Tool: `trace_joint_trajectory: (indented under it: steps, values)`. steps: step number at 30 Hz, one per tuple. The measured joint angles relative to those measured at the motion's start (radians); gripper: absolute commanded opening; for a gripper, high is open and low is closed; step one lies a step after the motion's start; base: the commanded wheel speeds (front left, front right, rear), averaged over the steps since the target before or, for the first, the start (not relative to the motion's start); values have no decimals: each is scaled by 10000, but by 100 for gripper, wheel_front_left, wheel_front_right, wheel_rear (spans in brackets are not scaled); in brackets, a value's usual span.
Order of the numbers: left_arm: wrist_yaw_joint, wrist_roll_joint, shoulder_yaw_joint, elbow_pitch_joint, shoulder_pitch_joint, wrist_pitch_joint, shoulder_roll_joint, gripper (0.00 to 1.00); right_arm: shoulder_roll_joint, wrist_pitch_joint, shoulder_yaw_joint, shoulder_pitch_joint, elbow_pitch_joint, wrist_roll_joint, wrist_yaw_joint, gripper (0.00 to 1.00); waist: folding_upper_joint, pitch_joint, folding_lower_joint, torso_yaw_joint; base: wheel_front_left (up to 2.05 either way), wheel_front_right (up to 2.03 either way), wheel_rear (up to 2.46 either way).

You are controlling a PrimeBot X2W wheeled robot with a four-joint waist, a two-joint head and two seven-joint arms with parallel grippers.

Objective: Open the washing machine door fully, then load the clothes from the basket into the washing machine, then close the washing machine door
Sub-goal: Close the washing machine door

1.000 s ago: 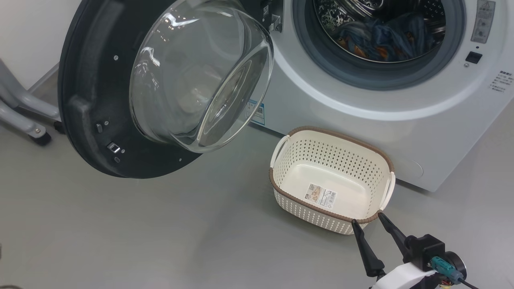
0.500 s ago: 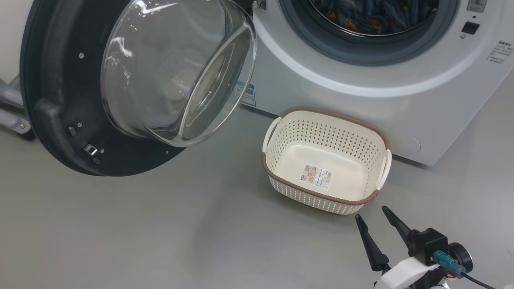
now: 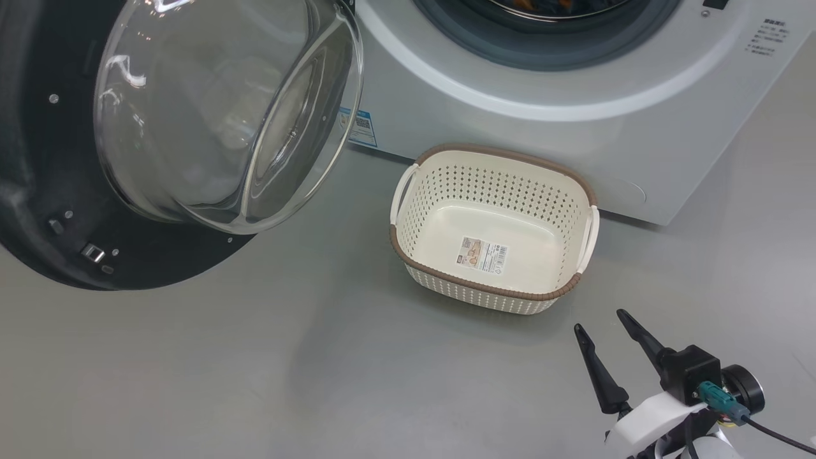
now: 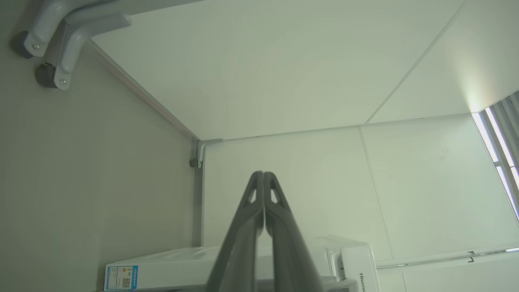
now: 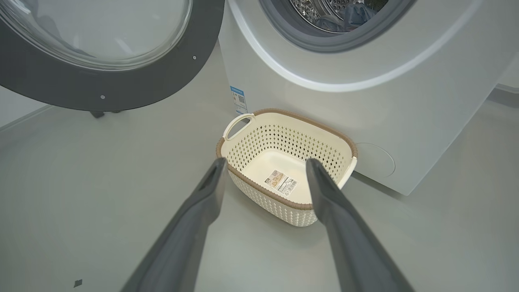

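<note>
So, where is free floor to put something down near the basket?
Bare grey floor lies left of the basket, toward the open washing machine door, and between the basket and the right gripper. Crowded: the strip between basket and washing machine.

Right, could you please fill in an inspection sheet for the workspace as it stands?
Surface: grey floor, smooth.
Job's things: washing machine door swung open; clothes inside washing machine drum; basket on floor, holding just its label sticker.
Clutter: nothing seen.
Grippers: left gripper jaws shut, empty; right gripper jaws open, empty, short of basket.
Cables: black cable at right wrist.
Surroundings: white wall panels; grey wheeled frame.
</note>
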Motion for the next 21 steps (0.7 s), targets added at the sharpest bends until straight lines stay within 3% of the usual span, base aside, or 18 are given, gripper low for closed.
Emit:
trace_joint_trajectory:
  steps: [6,21]
  values:
    - [-215,-529,-25,284,-287,721,115,0,-54,0,-19,-16,0,0,0,100,0,101,0,-287,0,0,0]
    - [-650,-545,-539,1183,-398,1772,234,0,-207,0,-153,-148,-23,0,0,100,0,277,0,-742,0,0,0]
